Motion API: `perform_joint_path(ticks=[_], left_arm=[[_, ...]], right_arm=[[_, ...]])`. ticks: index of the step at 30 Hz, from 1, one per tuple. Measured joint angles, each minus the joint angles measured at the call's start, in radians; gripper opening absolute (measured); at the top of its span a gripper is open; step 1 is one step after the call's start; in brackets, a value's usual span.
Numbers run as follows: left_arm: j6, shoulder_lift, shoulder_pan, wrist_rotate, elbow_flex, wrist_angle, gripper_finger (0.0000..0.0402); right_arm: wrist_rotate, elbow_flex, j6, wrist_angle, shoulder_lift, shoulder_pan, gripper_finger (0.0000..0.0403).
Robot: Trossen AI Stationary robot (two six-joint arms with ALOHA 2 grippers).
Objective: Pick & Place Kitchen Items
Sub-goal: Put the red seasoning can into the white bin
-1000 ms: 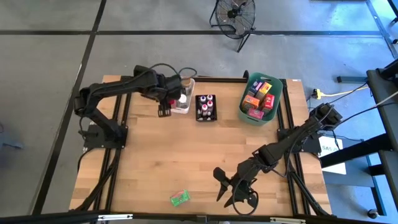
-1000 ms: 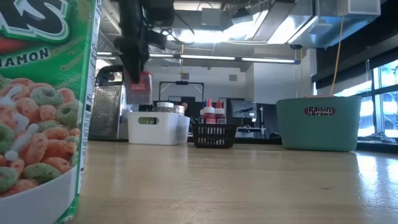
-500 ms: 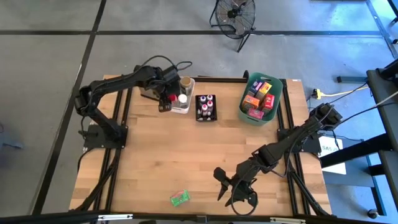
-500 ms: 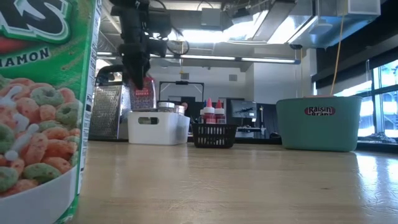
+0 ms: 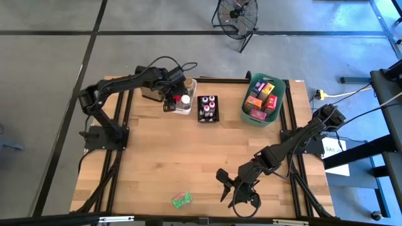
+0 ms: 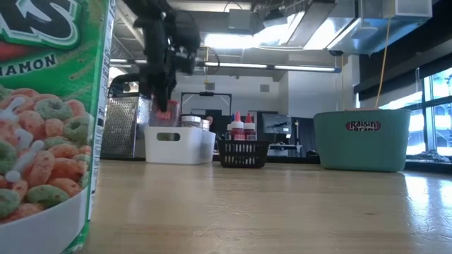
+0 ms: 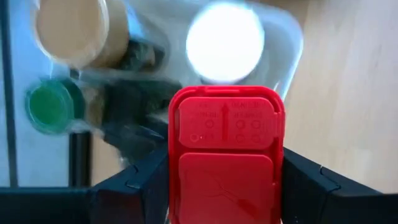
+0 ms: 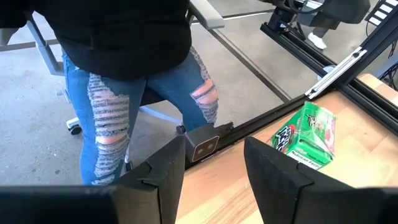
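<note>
**Red-capped spice bottle held over the white bin**

Red plastic fills my left wrist view: the left gripper (image 7: 225,186) is clamped on a red-capped bottle (image 7: 225,149), one finger on each side of the cap. In the high view that gripper (image 5: 169,100) hangs over the white bin (image 5: 186,110), at its edge nearest the grater (image 5: 149,91).

I judge the step to be lowering the bottle into the bin. Below the cap I see one white lid (image 7: 225,42), one tan lid (image 7: 73,30) and one green lid (image 7: 53,107), so I would come straight down into the free gap beside the white lid, keep the bottle upright, and let go only once it is seated.

Beyond the bin, farther from the gripper, a black basket (image 5: 208,108) holds what I count as roughly six small bottles. Past that, one teal bin (image 5: 264,99) holds several coloured packets, too crowded to count.

Well apart, the right gripper (image 8: 214,168) waits with fingers parted and empty, one green packet (image 8: 306,137) just ahead of it.
</note>
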Motion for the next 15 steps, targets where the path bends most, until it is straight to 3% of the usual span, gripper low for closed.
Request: perform_joint_path(ticks=[15], left_arm=[[-0.02, 0.031, 0.013, 0.055, -0.005, 0.005, 0.022]], right_arm=[[0.0, 0.0, 0.003, -0.002, 0.0, 0.0, 0.0167]])
